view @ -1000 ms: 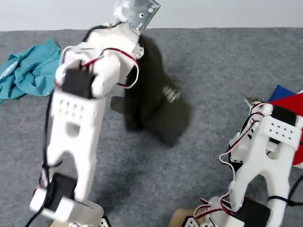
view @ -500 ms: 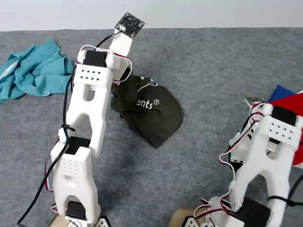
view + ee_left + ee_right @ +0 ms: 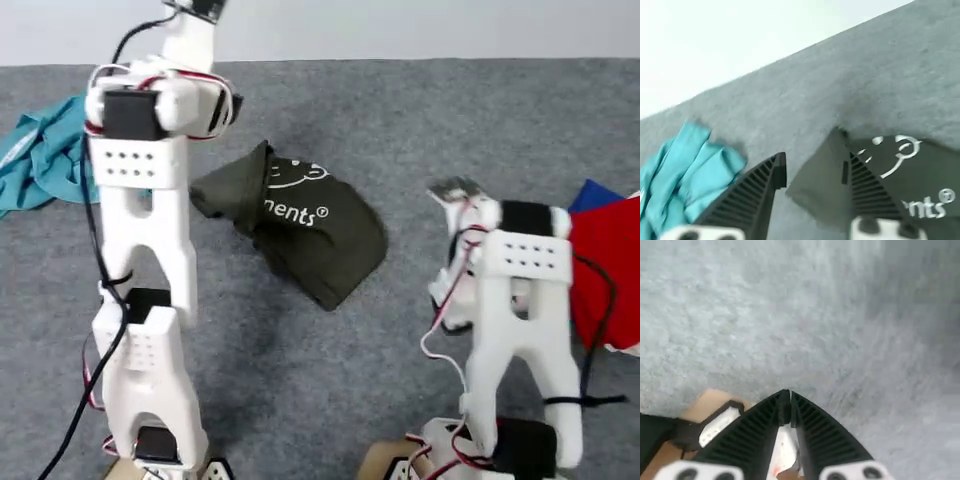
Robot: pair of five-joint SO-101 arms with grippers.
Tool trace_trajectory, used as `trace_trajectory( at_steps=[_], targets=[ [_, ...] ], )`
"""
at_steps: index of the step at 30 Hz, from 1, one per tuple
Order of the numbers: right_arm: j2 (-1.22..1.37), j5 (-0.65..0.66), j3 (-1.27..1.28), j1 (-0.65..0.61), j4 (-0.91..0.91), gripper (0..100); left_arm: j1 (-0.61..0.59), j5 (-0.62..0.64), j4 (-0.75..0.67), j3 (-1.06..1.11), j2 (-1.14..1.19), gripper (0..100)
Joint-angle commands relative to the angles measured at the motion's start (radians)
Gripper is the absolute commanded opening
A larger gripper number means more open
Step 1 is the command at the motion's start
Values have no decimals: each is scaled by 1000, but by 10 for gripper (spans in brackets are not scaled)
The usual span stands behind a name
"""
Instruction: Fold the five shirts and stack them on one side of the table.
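Observation:
A dark olive shirt (image 3: 300, 235) with white print lies crumpled in the middle of the grey table (image 3: 420, 120). In the left wrist view my left gripper (image 3: 812, 167) hangs open and empty above the table, just over the dark shirt's (image 3: 900, 185) pointed corner, with the teal shirt (image 3: 685, 175) off to the side. That teal shirt (image 3: 45, 150) is bunched at the far left. A red shirt (image 3: 605, 270) and a blue shirt (image 3: 595, 192) lie at the right edge behind the right arm (image 3: 515, 290). My right gripper (image 3: 785, 394) is shut and empty over bare table.
The tall left arm (image 3: 140, 230) stands between the teal and dark shirts. A wooden board (image 3: 705, 405) at the arm's base shows beneath the right gripper. Bare grey surface lies in the middle front and at the far right.
The left arm let the dark shirt drop, then swung left and farther back; the shirt's corner now sticks out to the left. The right arm shifted left, away from the red shirt.

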Motion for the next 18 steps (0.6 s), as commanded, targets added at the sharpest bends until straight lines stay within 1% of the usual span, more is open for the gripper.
trace_trajectory(
  at_steps=[1, 4, 5, 9, 10, 11, 18],
  targets=[
    [-31, 11, -101, -116, -71, 9, -94, 20, 40, -36, -3, 187],
    [-21, 12, -103, -220, -171, 12, -206, 74, 52, -36, -3, 187],
    [-2, 14, -106, -252, -189, 28, -241, 78, 54, -35, -2, 187],
    [136, 11, -130, -360, -219, 180, -362, 78, 55, -15, -2, 187],
    [177, 11, -152, -380, -228, 206, -385, 78, 55, 4, -2, 187],
    [219, 11, -180, -397, -237, 217, -405, 78, 55, 25, -2, 187],
    [533, 12, -413, -498, -255, 213, -503, 78, 60, 237, -3, 187]
  ],
)
